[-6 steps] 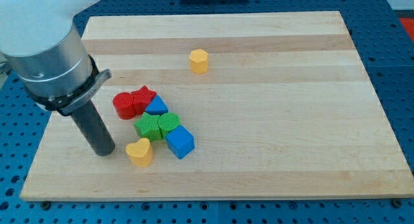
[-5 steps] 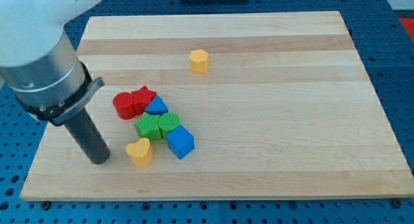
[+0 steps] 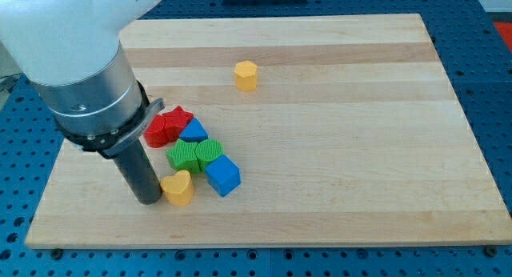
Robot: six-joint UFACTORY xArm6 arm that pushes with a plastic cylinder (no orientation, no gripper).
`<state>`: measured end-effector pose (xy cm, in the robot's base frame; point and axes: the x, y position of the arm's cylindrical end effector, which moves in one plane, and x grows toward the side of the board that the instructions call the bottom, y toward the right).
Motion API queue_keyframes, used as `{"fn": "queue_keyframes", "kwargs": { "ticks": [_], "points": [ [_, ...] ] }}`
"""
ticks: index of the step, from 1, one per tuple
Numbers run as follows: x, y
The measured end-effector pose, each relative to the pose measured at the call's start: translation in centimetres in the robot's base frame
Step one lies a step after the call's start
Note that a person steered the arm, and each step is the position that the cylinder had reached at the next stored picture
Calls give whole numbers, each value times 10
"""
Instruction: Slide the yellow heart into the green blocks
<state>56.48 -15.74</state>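
Note:
The yellow heart (image 3: 178, 188) lies near the board's bottom left, just below the two green blocks (image 3: 194, 155), with a small gap between it and them. My tip (image 3: 150, 198) stands right against the heart's left side. The rod and arm hide part of the red blocks.
Two red blocks (image 3: 170, 125) and a blue triangular block (image 3: 193, 132) sit above the green ones. A blue cube (image 3: 222, 175) lies right of the heart, touching the green blocks. A yellow hexagonal block (image 3: 246, 74) stands alone near the top centre. The board's bottom edge (image 3: 256, 243) is close below.
My tip has moved to the right and slightly down, from a gap left of the heart to touching it. The heart has shifted slightly to the right.

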Motion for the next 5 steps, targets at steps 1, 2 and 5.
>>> {"fn": "queue_keyframes", "kwargs": {
  "ticks": [1,2,5],
  "points": [
    [19,-8],
    [34,-7],
    [18,22]
  ]
}}
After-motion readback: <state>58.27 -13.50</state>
